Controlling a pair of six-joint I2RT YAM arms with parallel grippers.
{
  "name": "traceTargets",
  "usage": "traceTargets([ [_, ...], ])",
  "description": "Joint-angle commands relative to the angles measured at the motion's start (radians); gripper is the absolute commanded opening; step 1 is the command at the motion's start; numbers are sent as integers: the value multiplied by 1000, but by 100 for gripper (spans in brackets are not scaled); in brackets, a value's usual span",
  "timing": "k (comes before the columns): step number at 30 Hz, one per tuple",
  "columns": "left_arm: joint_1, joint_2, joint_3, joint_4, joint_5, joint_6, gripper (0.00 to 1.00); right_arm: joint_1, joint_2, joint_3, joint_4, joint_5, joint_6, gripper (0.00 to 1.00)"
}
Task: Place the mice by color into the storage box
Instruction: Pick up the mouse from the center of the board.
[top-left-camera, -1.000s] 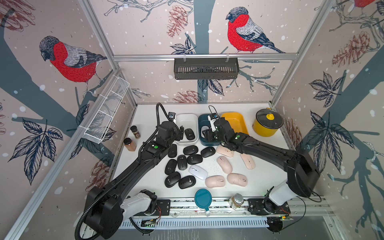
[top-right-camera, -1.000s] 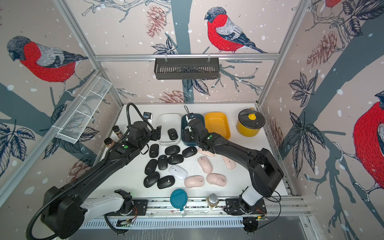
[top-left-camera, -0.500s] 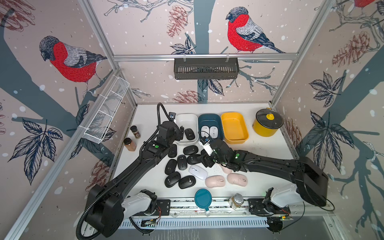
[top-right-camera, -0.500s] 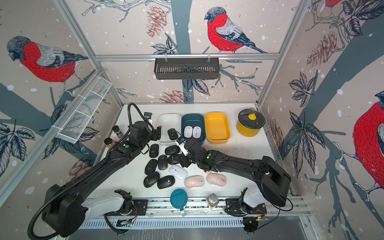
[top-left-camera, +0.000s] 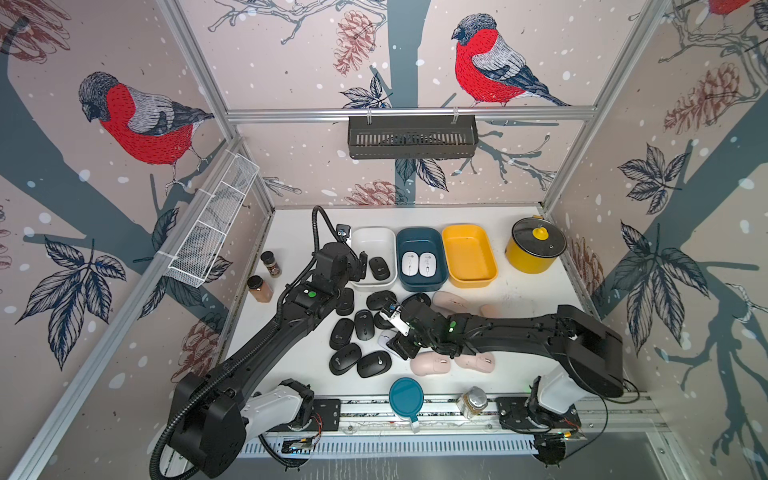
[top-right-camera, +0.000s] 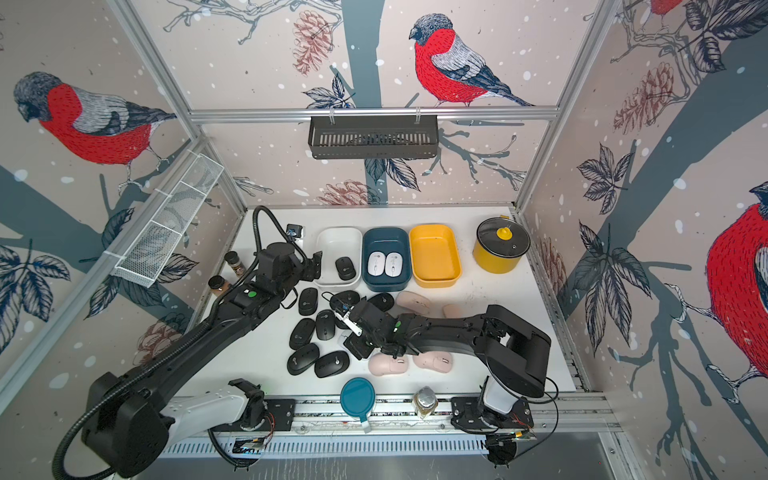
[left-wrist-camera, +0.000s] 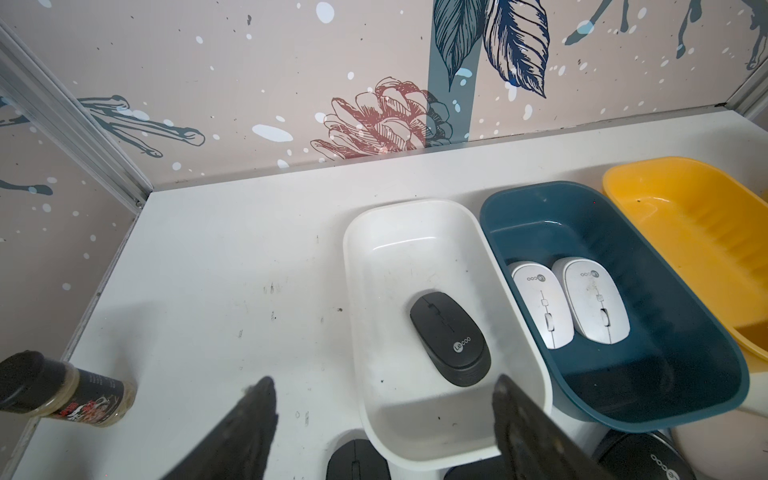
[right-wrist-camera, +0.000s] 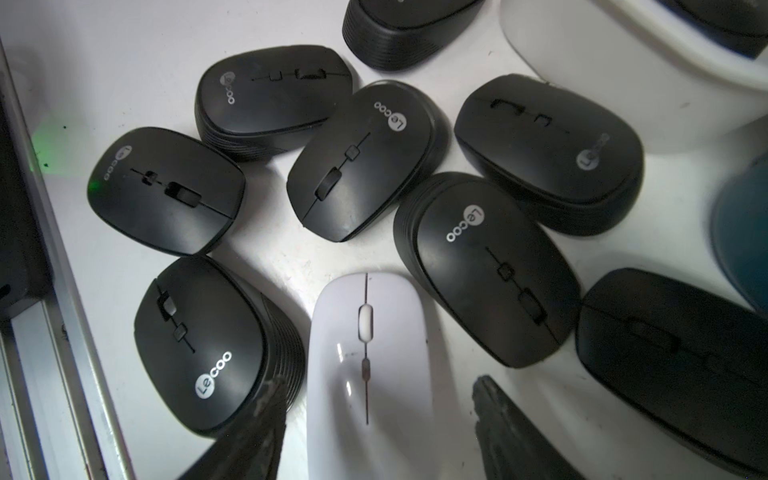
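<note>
Right end effector has swung over white mouse; mouse's rear cut off.

One matte black mouse is laid flat in the white box. Two white mice are set side by side in the blue box, which is flanked by the yellow box. On the table before the boxes, more black mice are clustered button-side up around a glossy third white mouse. Pink mice are scattered just beside the cluster.
</note>
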Motion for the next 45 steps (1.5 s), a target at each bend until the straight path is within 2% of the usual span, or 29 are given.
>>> traceTargets([
  [1, -1, -7, 4, 32, 7, -2, 80, 13, 19, 5, 9, 10, -10, 72],
  [20, -1, 0, 6, 27, 2, -3, 80, 40, 128, 21, 15, 80, -19, 71],
  [27, -1, 3, 5, 26, 1, -3, 80, 43, 131, 17, 22, 101, -14, 65],
  [32, 0, 3, 8, 26, 0, -3, 80, 47, 114, 14, 22, 114, -12, 56],
  [45, -1, 0, 8, 26, -7, 0, 80, 39, 6, 15, 22, 116, 37, 55],
])
